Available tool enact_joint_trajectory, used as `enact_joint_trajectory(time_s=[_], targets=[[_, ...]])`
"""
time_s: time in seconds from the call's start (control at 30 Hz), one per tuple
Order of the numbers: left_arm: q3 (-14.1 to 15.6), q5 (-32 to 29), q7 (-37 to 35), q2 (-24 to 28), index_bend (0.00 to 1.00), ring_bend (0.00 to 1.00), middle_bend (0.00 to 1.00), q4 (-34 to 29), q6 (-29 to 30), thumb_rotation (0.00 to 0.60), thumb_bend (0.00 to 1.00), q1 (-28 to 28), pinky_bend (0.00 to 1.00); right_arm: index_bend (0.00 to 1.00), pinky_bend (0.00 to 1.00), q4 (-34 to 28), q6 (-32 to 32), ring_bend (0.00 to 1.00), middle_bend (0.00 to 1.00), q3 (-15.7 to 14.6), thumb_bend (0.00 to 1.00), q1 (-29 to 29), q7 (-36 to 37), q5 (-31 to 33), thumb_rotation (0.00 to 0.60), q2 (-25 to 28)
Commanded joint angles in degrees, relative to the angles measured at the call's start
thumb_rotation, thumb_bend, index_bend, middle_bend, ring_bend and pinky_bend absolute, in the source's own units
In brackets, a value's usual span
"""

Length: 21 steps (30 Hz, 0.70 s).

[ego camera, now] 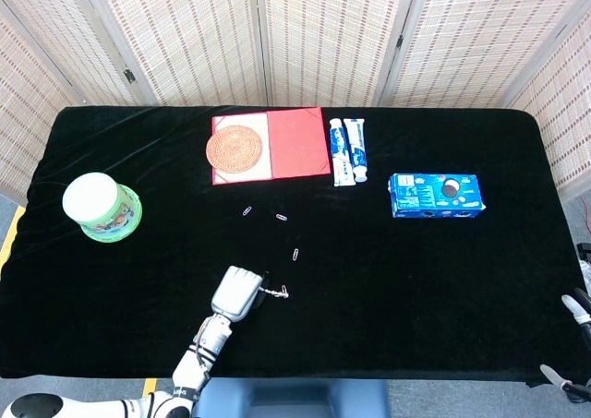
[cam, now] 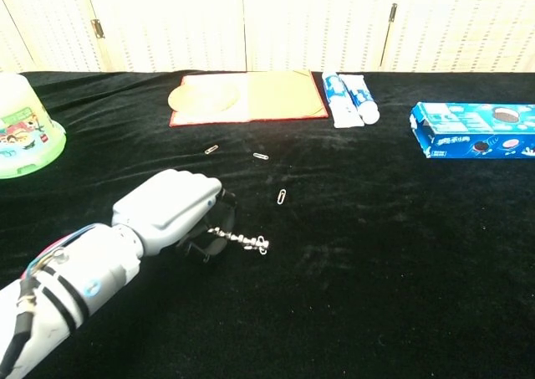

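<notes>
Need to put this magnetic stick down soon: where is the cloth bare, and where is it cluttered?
Bare black cloth lies in front of the blue biscuit box, and also between the green tub and the left hand. It is crowded by the paper clips beside the magnetic stick.
</notes>
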Motion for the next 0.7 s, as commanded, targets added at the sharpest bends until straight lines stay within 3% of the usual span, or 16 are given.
enact_joint_trajectory(time_s=[0.03,0.5,0.7], targets=[[-0.2,-0.1,-0.2,-0.3,0.94,1.0,1.0,0.5,-0.4,0.6,0.55,-0.3,1.0,0.0,0.0,0.1,-0.5,0.0,0.0,0.1,0.1,0.1,0.3,0.4,0.6,0.0],[-0.6,0.0,-0.6,-1.5,0.94,1.0,1.0,3.6,-0.4,0.6,0.55,-0.9,1.0,0.0,0.0,0.0,-0.8,0.0,0.0,0.4,0.1,0.1,0.7,0.8,0.6,0.2],[-2.4,0.8,-2.5,-0.7,0.94,1.0,1.0,4.3,0.0,0.6,0.55,-1.7,1.0,0.0,0.0,-0.3,-1.1,0.0,0.0,0.6,0.1,0.1,0.6,1.1,0.6,0.2]])
